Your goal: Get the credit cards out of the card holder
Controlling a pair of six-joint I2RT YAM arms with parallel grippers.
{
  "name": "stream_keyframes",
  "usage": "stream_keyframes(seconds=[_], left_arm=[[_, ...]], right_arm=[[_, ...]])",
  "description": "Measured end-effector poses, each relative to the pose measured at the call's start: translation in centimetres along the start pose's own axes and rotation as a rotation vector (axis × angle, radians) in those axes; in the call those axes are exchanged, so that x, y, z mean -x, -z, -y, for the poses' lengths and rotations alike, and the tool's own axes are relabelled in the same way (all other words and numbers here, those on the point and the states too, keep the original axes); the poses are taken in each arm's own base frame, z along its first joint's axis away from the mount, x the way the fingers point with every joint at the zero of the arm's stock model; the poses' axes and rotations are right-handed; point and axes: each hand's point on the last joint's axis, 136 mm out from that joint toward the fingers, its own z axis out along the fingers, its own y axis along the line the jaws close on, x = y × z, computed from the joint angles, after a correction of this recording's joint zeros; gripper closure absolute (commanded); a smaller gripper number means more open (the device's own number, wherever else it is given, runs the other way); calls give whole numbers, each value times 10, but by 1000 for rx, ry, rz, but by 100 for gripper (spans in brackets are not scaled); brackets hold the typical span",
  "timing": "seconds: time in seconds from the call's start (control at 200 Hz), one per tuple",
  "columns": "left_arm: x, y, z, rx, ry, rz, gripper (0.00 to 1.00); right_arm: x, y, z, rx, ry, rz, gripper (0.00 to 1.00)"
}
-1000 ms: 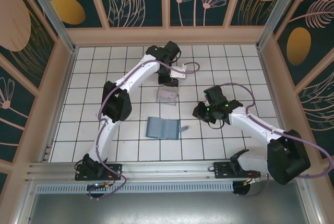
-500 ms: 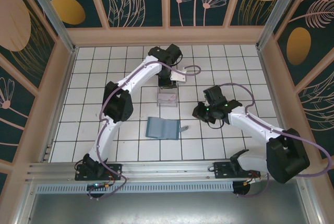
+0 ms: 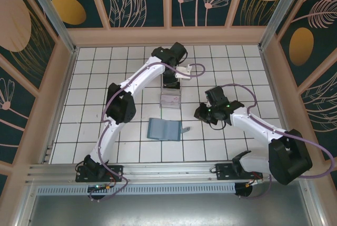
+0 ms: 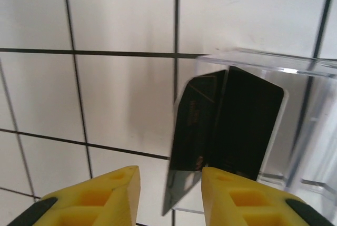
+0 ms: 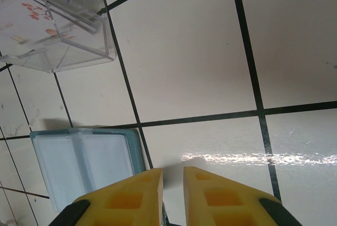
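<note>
The left gripper [image 4: 171, 186] hangs over the see-through plastic box [image 3: 170, 98] near the tabletop's middle, jaws parted and gripping nothing. Just beyond its fingers, two black credit cards [image 4: 245, 126] stand tilted inside the box. The right gripper [image 5: 172, 184] is all but closed, with only a thin slit and nothing seen in it. The card holder [image 3: 164, 129] lies open toward the near edge, beside the right gripper.
</note>
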Motion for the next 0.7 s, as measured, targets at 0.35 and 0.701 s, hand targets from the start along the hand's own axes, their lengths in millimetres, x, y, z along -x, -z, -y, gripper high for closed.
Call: stream_keyframes(seconds=[0.35, 0.701], left_arm=[[10, 50, -24, 204, 195, 165, 48], [-79, 89, -19, 532, 658, 329, 1]], right_arm=[[-4, -8, -3, 5, 19, -24, 62], [51, 5, 38, -187, 60, 177, 1]])
